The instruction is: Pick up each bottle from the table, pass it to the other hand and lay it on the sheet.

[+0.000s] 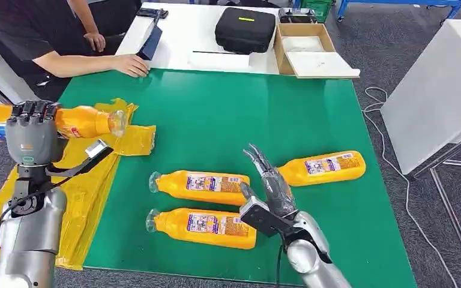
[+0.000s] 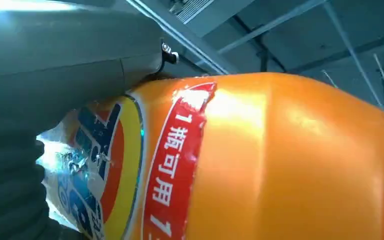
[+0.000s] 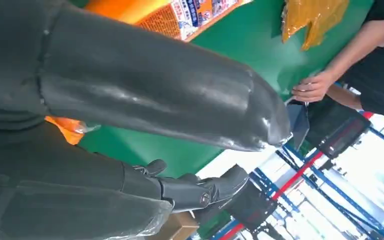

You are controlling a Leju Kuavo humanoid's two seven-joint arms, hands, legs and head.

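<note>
We are gripping one orange bottle (image 1: pixel 78 122) in our left hand (image 1: pixel 31 135), fingers wrapped around its middle, holding it level above the yellow sheet (image 1: pixel 90 192) at the left edge of the green mat (image 1: pixel 228 114); its clear cap is pointing toward the mat. Our right hand (image 1: pixel 270 183) is hovering with fingers spread and straight, holding nothing, between the bottles lying on the mat. Three more bottles are lying there: two side by side (image 1: pixel 201 187) (image 1: pixel 203 228) near our right hand, and a third (image 1: pixel 324 168) just to its right. A person's hand (image 1: pixel 129 65) is resting at the mat's far edge.
</note>
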